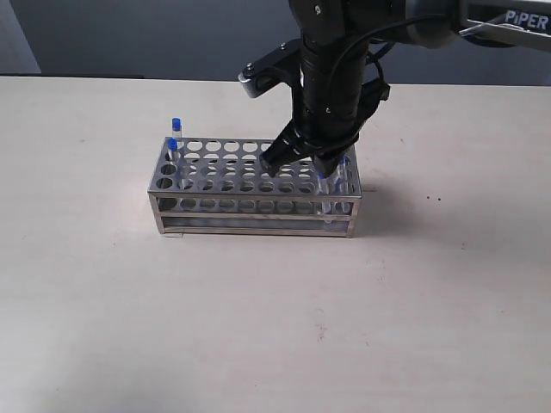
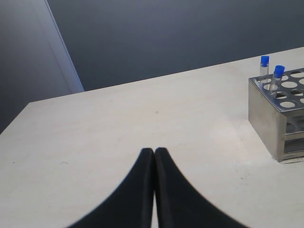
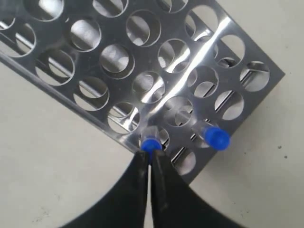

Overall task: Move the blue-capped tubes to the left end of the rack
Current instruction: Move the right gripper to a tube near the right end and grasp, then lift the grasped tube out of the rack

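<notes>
While right gripper (image 3: 150, 156) hangs over right end of steel test-tube rack (image 1: 258, 228), its fingers sit pressed together with nothing between them. Nearest blue-capped tube (image 3: 151, 144) stands directly ahead of fingertips; contact unclear. Second right-end tube (image 3: 217, 138) just beside it. Both upright, long axis vertical. Back left-end tube (image 1: 176, 123) and front left-end tube (image 1: 172, 144) already in left-end holes. Left gripper (image 2: 154, 151) clenched, empty, well apart from rack. Judgement: right arm nearer; jaws must part to straddle cap. Arm lettering (image 1: 526, 19) reads "PiPER".
</notes>
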You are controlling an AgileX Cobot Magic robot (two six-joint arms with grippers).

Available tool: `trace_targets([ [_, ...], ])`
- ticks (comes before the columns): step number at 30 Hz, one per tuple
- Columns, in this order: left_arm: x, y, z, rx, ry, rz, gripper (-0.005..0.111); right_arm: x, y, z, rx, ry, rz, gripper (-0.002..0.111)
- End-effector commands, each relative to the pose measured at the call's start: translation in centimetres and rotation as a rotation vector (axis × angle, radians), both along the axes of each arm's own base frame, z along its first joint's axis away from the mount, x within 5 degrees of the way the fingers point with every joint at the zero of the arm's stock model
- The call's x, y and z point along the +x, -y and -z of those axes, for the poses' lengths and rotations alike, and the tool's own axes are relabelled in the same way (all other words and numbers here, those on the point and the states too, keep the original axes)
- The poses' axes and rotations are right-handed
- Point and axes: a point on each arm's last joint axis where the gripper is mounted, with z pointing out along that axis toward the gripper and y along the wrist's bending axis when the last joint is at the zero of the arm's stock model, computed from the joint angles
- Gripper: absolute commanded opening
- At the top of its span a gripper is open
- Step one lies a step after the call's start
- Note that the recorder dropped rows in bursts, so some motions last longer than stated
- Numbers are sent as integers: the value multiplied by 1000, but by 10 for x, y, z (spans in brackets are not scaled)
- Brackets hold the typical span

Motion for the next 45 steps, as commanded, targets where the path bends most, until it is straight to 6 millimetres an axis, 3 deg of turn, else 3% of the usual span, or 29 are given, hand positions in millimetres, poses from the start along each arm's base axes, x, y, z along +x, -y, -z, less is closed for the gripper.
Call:
trace_targets([
  [1, 0, 0, -2, 1, 11, 5, 0, 4, -2, 7, 20, 11, 2, 21],
  [5, 0, 0, -2, 1, 11, 5, 0, 4, -2, 7, 18, 10, 3, 43],
  [22, 0, 0, -2, 1, 11, 5, 0, 8, -2, 17, -18, 25, 2, 38],
  [24, 0, 0, -2, 1, 11, 5, 0, 10, -4, 27, -34, 9, 2, 30],
  [27, 0, 0, -2, 1, 11, 5, 0, 11, -5, 33, -37, 5, -5, 2],
  [33, 0, 0, -2, -1, 11, 5, 0, 9, -2, 1, 32, 86, -12, -1],
  [38, 0, 0, -2, -1, 11, 5, 0, 0, 5, -38, 104, 145, -7, -1],
  [41, 0, 0, -2, -1, 11, 5, 0, -12, 11, -71, 166, 205, -18, -1],
  [45, 0, 0, -2, -1, 11, 5, 0, -27, -18, -101, 335, 285, -172, -1],
])
